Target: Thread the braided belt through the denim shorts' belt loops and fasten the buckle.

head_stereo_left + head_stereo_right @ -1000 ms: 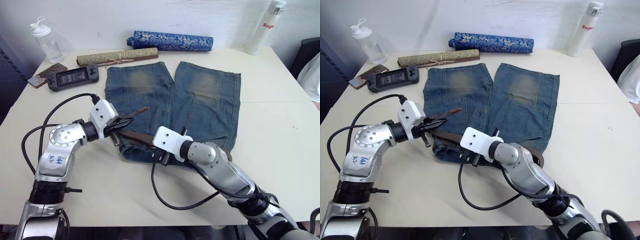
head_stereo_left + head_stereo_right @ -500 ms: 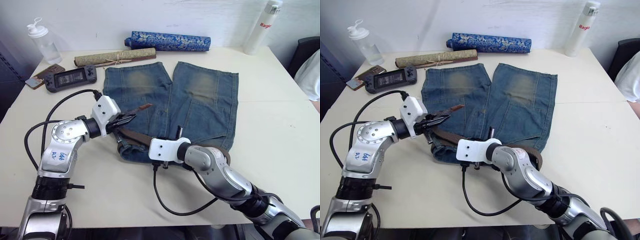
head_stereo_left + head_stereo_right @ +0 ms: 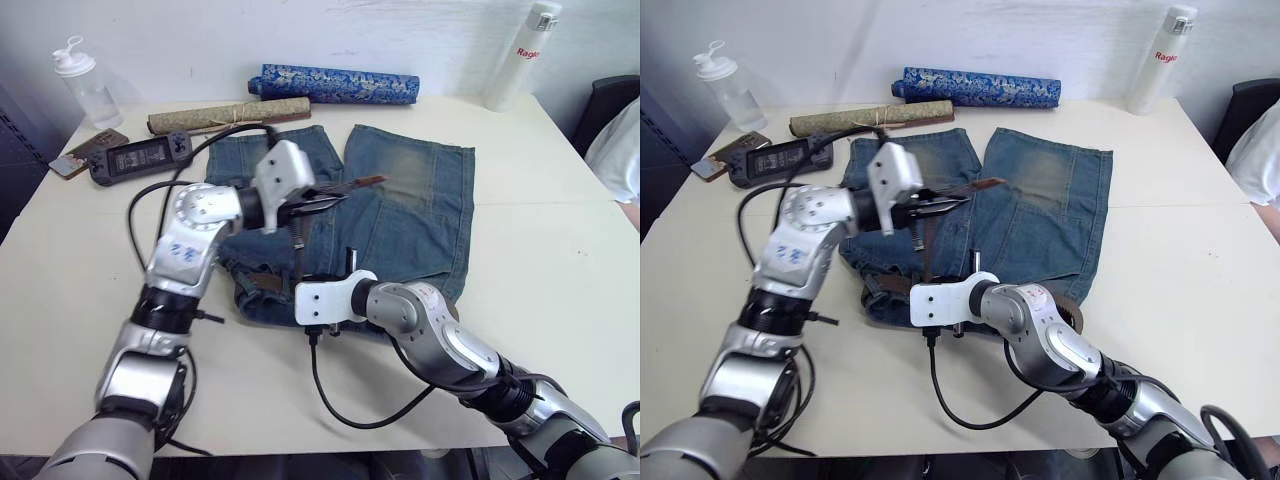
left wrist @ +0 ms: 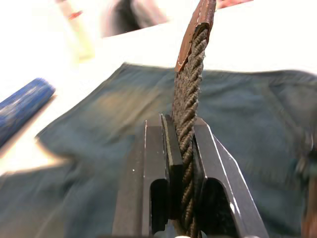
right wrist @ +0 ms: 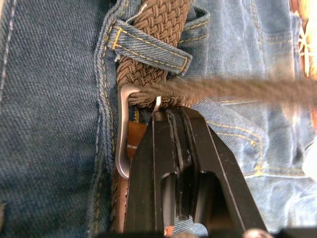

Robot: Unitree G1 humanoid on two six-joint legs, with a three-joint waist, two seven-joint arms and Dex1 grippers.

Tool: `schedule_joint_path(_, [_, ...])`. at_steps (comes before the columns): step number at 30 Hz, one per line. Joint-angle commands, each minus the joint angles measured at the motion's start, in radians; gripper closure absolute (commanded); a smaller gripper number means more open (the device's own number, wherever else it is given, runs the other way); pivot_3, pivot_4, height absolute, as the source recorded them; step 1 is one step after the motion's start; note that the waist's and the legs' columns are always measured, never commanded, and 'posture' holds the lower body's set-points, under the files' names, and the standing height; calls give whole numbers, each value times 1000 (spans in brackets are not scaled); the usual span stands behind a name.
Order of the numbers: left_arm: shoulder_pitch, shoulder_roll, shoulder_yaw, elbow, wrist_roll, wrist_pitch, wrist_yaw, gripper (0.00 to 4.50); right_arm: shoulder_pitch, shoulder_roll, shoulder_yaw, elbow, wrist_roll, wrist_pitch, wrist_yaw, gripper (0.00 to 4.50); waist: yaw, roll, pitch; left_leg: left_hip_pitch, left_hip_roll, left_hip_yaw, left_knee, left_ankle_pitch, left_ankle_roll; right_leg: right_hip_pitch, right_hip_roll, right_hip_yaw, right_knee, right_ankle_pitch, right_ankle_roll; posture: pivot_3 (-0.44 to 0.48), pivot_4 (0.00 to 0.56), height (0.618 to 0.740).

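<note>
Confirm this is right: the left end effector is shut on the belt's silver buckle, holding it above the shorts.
Not quite. The left end effector is shut on the braided belt near its tan leather tip, as the left wrist view shows. The buckle lies at the waistband of the denim shorts.

The right arm covers the waistband of the denim shorts (image 3: 400,215), so most belt loops are hidden. The right gripper (image 5: 171,116) conceals half the buckle (image 5: 123,130). A blurred stretch of braided belt (image 5: 237,89) crosses there.
</note>
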Motion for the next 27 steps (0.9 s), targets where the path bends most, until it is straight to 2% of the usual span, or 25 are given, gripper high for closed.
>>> schedule_joint_path(1, [-128, -80, -19, 88, 6, -91, -25, 4500, 34, -8, 91, 92, -38, -62, 73, 4428, 1, 0, 0, 0, 0, 0, 0, 0, 0, 0, 0, 0, 0, 0, 0, 0, 150, 637])
schedule_joint_path(5, [-214, -185, -67, 227, 40, -186, -64, 4500, 30, -8, 101, 107, -105, -151, 103, 4428, 3, 0, 0, -1, 0, 0, 0, 0, 0, 0, 0, 0, -1, 0, 1, 0, 150, 637])
schedule_joint_path(13, [-318, -326, -78, 426, 79, -306, -103, 4500, 48, 9, 71, 119, -162, -244, 156, 4428, 4, 0, 0, -1, -1, 1, 0, 0, 0, 0, 0, 0, -1, 1, 1, 0, 150, 637])
schedule_joint_path(27, [-349, -443, -84, 481, 83, -331, -135, 4500, 76, 46, 26, 119, -193, -304, 218, 4428, 25, 0, 0, -1, -1, 1, 0, 1, 1, 0, 0, 0, -1, 1, 2, 0, 150, 637])
